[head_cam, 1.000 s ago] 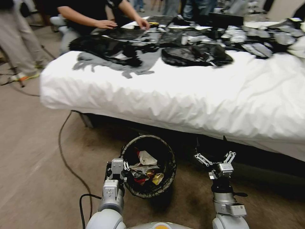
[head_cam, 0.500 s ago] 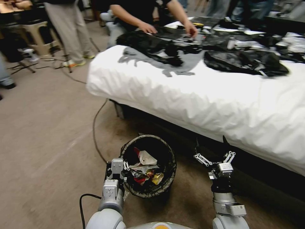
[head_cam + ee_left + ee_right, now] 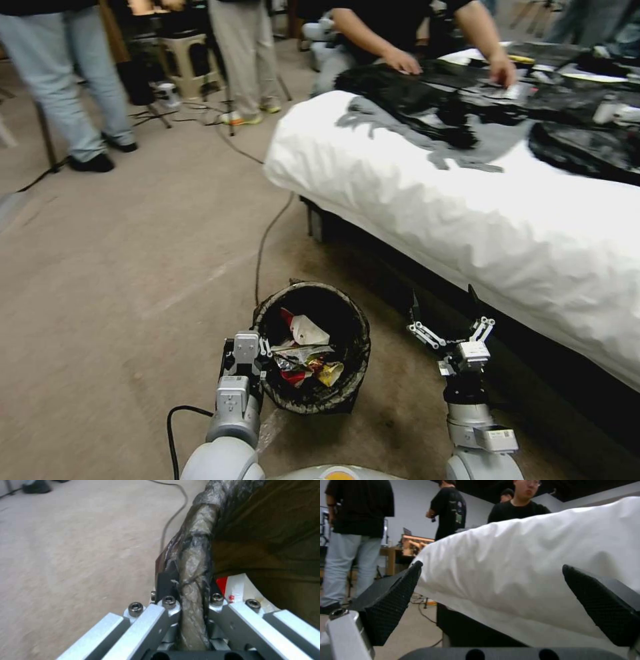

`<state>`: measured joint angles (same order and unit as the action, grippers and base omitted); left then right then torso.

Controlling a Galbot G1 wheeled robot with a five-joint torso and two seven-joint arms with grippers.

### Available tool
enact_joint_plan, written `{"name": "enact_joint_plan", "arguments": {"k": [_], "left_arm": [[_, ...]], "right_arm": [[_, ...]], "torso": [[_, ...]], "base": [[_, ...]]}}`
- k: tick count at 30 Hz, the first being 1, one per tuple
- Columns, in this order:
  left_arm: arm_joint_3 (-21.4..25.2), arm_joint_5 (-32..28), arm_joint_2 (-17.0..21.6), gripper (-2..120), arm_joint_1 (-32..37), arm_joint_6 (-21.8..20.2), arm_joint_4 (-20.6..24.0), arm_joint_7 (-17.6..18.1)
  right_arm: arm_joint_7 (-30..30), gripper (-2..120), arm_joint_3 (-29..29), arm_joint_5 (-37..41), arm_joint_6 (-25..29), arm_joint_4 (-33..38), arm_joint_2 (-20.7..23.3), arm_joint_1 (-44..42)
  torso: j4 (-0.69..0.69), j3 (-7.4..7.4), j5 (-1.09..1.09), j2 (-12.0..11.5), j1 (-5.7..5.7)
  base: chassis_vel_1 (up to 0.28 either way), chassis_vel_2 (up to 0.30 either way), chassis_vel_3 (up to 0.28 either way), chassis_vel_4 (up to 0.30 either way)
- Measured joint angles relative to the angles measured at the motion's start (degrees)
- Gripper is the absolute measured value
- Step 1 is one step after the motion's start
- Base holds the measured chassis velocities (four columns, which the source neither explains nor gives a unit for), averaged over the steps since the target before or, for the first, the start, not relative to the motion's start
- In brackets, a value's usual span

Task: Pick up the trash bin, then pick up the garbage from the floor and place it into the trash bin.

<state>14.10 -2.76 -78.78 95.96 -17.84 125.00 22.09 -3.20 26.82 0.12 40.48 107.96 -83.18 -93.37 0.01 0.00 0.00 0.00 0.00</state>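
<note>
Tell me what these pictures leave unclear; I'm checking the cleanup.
- Bin bottom: head view, garbage covers it.
- Floor under the bed: head view, shadowed.
- Bin's outside: left wrist view, cut off beyond the rim the left hand clamps.
- Floor past the open right hand: right wrist view, bed blocks it.

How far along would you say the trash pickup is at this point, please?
The trash bin is gripped at its rim by the left tool, and wrappers already lie inside. The right tool hangs open and empty beside the bed. No litter shows on the visible floor, so what is left cannot be judged.
</note>
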Motion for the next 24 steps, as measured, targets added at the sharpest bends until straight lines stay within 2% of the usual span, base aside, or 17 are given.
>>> {"name": "enact_joint_plan", "arguments": {"k": [24], "left_arm": [[0.2, -0.3, 0.0, 0, -0.3, 0.0, 0.6, 0.0]], "right_arm": [[0.2, 100, 0.0, -0.3, -0.1, -0.1, -0.1, 0.1]], "torso": [[-0.01, 0.00, 0.00, 0.0, 0.00]], "base": [[0.125, 0.128, 0.125, 0.128]]}}
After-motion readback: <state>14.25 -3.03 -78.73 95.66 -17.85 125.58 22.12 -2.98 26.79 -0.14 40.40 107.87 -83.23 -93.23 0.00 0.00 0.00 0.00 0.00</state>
